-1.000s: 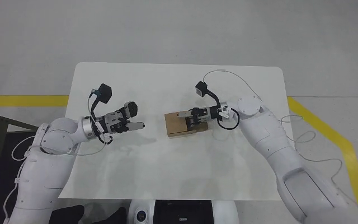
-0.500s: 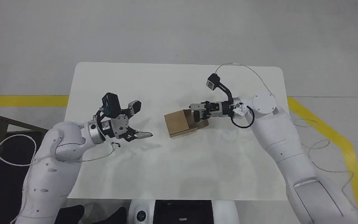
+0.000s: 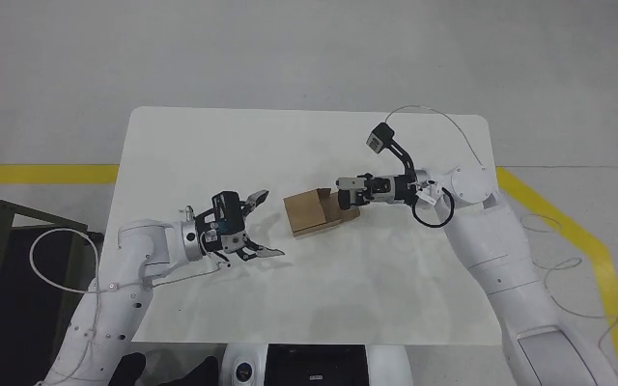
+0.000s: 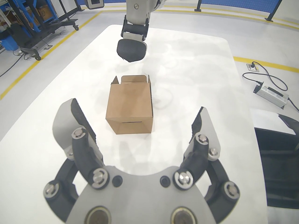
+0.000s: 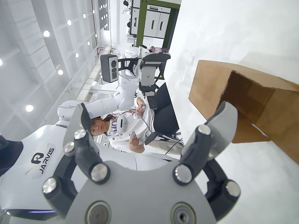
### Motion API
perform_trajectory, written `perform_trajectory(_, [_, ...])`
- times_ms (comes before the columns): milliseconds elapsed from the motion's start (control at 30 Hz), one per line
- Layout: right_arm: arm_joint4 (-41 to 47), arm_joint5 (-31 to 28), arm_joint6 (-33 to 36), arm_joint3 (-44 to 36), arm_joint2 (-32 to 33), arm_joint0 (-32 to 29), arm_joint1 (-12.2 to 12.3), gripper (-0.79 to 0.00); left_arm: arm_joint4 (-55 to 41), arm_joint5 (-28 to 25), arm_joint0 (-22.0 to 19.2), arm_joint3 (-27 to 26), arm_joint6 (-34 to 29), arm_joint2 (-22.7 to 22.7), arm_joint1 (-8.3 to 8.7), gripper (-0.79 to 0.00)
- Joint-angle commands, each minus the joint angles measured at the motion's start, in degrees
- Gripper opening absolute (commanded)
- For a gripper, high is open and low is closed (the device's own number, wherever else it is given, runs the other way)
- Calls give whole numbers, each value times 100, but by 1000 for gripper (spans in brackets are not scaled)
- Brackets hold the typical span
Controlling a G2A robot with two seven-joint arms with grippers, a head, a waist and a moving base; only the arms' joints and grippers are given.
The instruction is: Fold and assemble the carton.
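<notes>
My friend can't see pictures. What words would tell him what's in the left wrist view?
A brown carton lies on a white table, its open, flapped end facing away. The left pincer is spread open in front of it, not touching, and the right pincer hangs just beyond the open end.
</notes>
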Motion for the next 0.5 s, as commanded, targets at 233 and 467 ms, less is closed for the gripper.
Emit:
perform_trajectory(233, [-28,135,-374,-184,109,-159,49,0,-21,0,1,-1,-4,-1,-1,0])
perform_trajectory(467, [-208,383,-429,-586,330,-427,156,0,433,191,-2,308,-122,175,4,0])
